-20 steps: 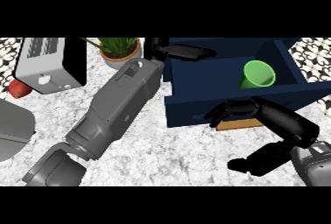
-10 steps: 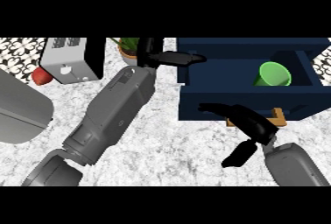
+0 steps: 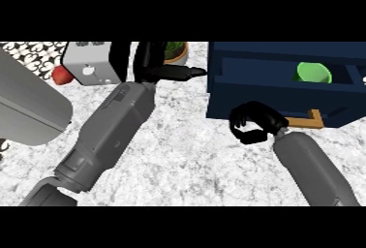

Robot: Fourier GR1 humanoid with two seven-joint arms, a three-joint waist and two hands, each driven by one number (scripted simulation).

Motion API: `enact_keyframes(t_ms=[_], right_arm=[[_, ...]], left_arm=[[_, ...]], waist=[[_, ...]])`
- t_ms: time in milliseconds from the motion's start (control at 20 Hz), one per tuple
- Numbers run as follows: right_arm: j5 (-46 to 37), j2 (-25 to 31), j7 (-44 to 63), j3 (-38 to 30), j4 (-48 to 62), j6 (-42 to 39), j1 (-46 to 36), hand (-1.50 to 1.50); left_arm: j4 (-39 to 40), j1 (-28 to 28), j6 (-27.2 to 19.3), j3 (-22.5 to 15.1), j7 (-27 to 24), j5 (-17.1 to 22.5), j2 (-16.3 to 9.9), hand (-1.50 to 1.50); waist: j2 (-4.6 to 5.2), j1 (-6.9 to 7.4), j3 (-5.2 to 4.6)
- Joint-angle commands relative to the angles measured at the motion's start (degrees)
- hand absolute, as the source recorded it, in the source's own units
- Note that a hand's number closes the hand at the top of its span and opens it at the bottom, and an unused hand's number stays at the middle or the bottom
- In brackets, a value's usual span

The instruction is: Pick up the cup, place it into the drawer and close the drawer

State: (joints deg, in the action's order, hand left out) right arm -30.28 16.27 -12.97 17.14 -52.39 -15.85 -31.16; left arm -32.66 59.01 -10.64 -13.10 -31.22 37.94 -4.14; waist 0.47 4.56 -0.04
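The green cup (image 3: 313,72) lies on its side inside the open dark blue drawer (image 3: 286,85), at the drawer's right part, its long axis running roughly lower-left to up-right with the open mouth turned toward the upper right. The drawer stands on a white-and-grey marble counter (image 3: 193,160), and a wooden handle (image 3: 309,121) juts from its front panel. The right hand (image 3: 253,123) sits against that front panel, just left of the handle, below and left of the cup and apart from it; its fingers are curled in, holding nothing. The left hand (image 3: 160,68) is up near the counter's far edge, left of the drawer, fingers straight and pointing away, thumb pointing right. Behind it stands a potted plant (image 3: 174,51); further left, a grey toaster (image 3: 89,68) with a red apple beside it (image 3: 61,75).
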Motion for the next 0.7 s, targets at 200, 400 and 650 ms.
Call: enact_keyframes(t_ms=[200, 400, 650], right_arm=[[2.42, 0.91, -10.11, -9.74, 18.37, 7.15, -11.39, 1.5], [4.31, 5.32, -10.18, -14.46, 22.86, 6.66, -18.81, 1.5], [6.55, 6.89, -7.78, -17.6, 24.31, 7.26, -21.61, 1.5]], left_arm=[[-6.0, -5.12, 4.7, 0.01, 2.1, 1.14, -3.63, -1.5], [-8.03, -8.14, 6.09, -0.81, 2.57, 0.86, -4.91, -1.5], [-9.27, -9.34, 7.64, -1.72, 2.75, 0.41, -5.5, -1.5]], waist=[[1.24, 3.2, 0.37], [1.41, 4.55, 0.35], [2.11, 6.01, 0.39]])
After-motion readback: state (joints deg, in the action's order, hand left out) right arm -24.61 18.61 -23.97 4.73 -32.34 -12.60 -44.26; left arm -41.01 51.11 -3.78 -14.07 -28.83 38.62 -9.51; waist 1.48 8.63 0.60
